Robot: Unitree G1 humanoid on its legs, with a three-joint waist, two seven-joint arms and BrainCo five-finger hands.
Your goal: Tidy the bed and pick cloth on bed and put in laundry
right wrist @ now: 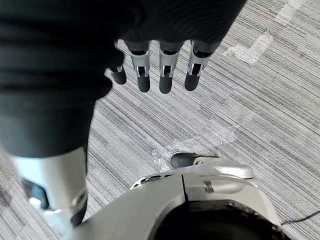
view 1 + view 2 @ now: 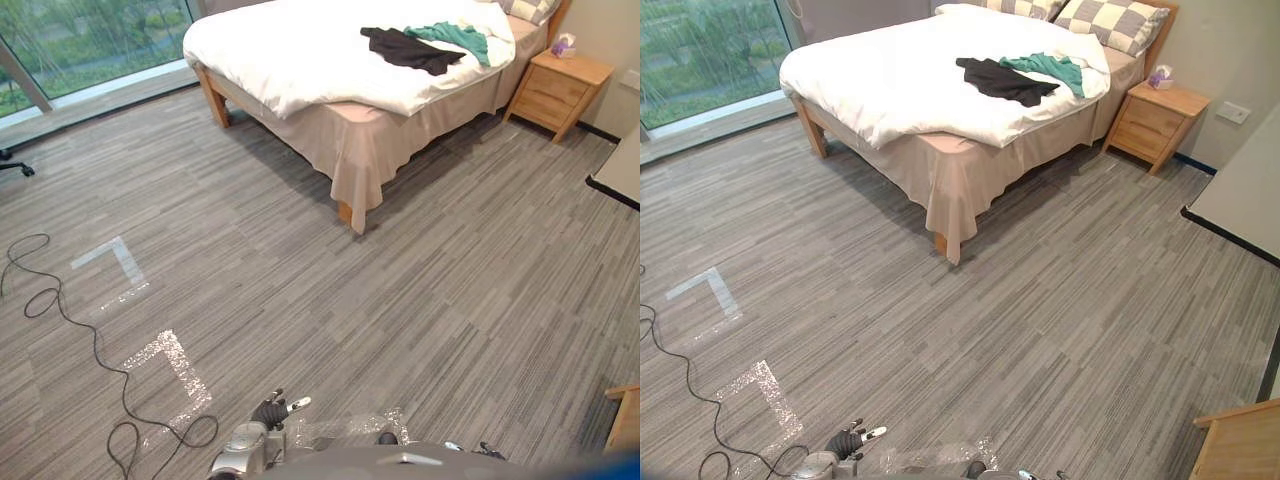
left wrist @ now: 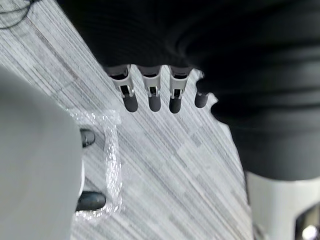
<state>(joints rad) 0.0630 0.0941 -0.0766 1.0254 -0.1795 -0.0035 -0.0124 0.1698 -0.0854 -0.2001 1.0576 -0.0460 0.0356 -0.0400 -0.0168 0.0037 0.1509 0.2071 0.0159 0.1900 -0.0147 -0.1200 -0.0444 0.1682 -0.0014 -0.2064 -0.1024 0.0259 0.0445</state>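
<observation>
— Two cloths lie on the bed (image 2: 890, 70), far ahead of both hands: a black cloth (image 2: 1002, 80) and a green cloth (image 2: 1045, 68), touching, on the white duvet near the pillows (image 2: 1118, 24).
— The right eye view gives more of those checked pillows. The left eye view clips them at its edge but catches more of the left hand (image 2: 270, 412), low down, close to the body.
— And its wrist view?
— Its fingers (image 3: 150, 92) hang straight, side by side with small gaps, bare carpet past them. Loose, relaxed.
— Same for the right hand (image 1: 167, 75): straight fingers in a row, pointing down at carpet.
— Room to move?
— Wide open carpet between the hands and the bed's near corner. Ahead-left of the left hand, tape marks (image 2: 705, 290). Right of the right hand, a wooden corner (image 2: 1240, 445). Far ahead-right, a nightstand (image 2: 1155, 118) just beside the bed.
</observation>
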